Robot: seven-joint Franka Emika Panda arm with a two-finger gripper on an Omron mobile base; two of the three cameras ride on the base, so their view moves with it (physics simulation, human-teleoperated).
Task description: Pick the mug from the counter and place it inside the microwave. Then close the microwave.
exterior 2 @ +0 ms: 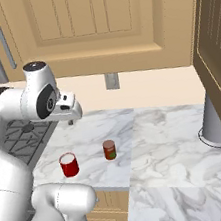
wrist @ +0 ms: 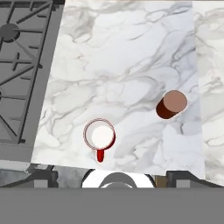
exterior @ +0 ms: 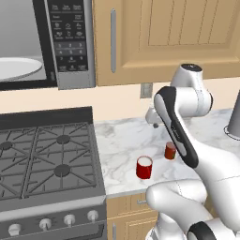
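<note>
Stove [exterior: 47, 159] sits at the far left, black grates and knobs, and above it the microwave [exterior: 70, 42] hangs on the wall with its door swung out of the way, so the white round plate [exterior: 16, 68] inside shows. Right of the stove runs the marble bench [exterior: 122, 140]. Near its front edge stands the mug [exterior: 144, 167], upright, red with a white inside; from the hand view its handle points toward the camera. Just beside it, further right and a little further back, stands the darker red-brown can [exterior: 170, 151], apart from the mug and not touching it. Further right again a grey cylindrical base [exterior 2: 214, 125] rests on the bench.

The gripper [exterior 2: 69, 120] hangs high above the bench, well clear of the mug, with the jaws spread wide and nothing between them.

By my reading, the task is barely begun: the mug has yet to be grasped, carried left and up into the microwave, and the door shut after it.
</note>
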